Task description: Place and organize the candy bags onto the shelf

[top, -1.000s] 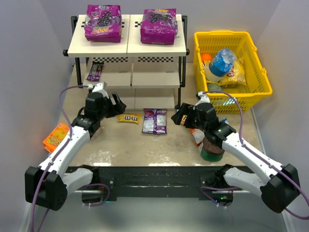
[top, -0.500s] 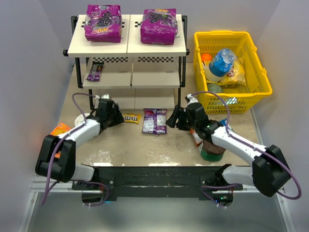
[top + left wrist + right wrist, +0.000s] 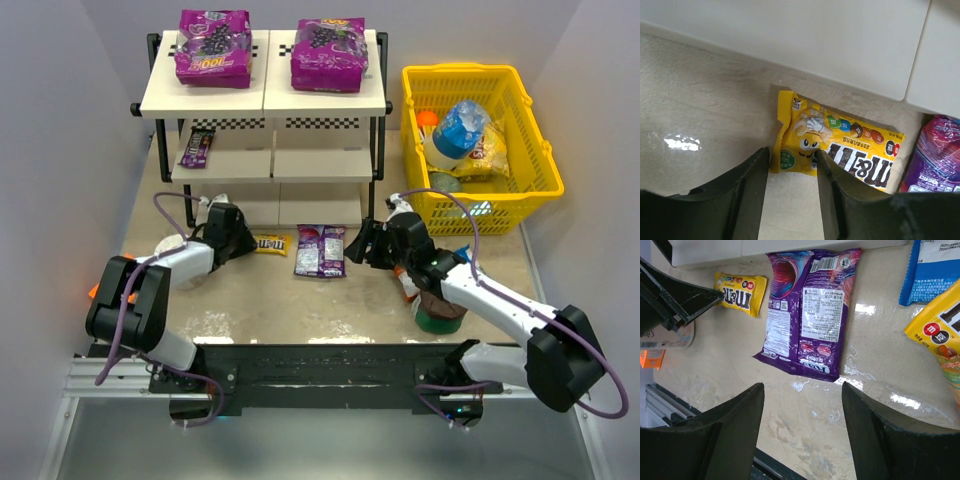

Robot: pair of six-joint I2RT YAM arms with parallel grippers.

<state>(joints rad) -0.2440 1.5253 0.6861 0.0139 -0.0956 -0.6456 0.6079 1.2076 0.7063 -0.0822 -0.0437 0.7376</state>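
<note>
The shelf already carried two large purple bags on its top board and a slim dark bar at the left of the middle board. Other packets lay on the table, so the job looked about half done. The right claw hung released and empty over the purple packet just near of the shelf. The left claw had its jaws apart, straddling the left end of the small yellow packet, not yet clenched.
</note>
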